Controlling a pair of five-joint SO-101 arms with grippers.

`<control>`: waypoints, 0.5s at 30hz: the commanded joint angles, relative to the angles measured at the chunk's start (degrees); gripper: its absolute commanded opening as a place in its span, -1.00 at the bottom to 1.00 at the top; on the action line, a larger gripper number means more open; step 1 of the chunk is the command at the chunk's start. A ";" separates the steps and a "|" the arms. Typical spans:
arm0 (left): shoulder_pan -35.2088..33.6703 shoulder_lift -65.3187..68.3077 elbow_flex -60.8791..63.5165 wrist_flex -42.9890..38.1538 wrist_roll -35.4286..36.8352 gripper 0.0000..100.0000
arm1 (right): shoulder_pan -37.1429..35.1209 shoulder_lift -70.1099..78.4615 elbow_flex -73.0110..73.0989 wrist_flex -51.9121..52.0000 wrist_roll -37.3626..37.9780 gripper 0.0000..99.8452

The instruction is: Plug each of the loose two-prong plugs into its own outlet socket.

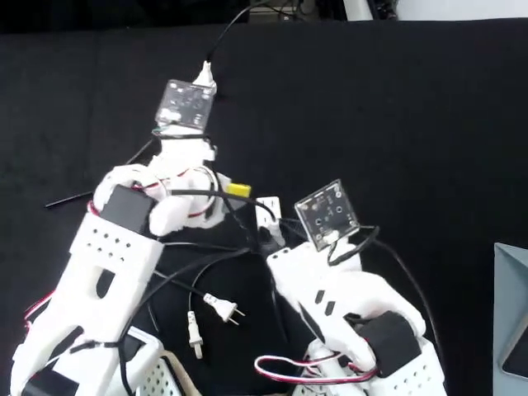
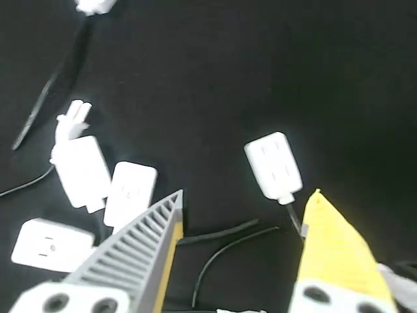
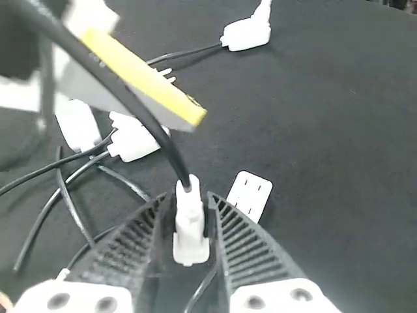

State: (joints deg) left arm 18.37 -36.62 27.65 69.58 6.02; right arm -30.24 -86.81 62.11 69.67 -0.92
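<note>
White two-prong plug [image 3: 191, 231], black cable attached: clamped between the fingers of the right pincer [image 3: 189, 195], around the middle of the desk [image 1: 396, 99]

Outlet socket [image 3: 251, 193], white: flat on the black desk, just beside that plug

Second socket [image 3: 133, 140]: near the first, cables trailing from it

Loose plug [image 1: 223, 308] and another loose plug [image 1: 195, 334]: lying on the near part of the desk between the two arms, prongs free

Left pincer [image 2: 247, 193]: wide, holding nothing, above a lone socket [image 2: 273, 163]; a socket cluster [image 2: 130, 193] off to one side
</note>
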 commanded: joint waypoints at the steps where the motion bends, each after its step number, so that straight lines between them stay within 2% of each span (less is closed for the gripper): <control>1: 3.38 -1.41 -2.95 -1.05 0.26 -0.41 | -0.97 -0.13 1.01 -1.58 0.35 -0.98; 10: 8.75 -9.41 -1.36 -0.70 -0.09 -0.41 | -0.70 -0.04 2.15 -2.29 0.44 -0.98; 15: 12.79 -12.84 2.68 -1.05 -4.22 -0.41 | -0.70 -0.04 1.98 -2.20 0.35 -0.98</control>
State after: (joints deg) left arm 28.75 -47.34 29.49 69.58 4.18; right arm -30.42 -86.81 64.40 68.44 -1.01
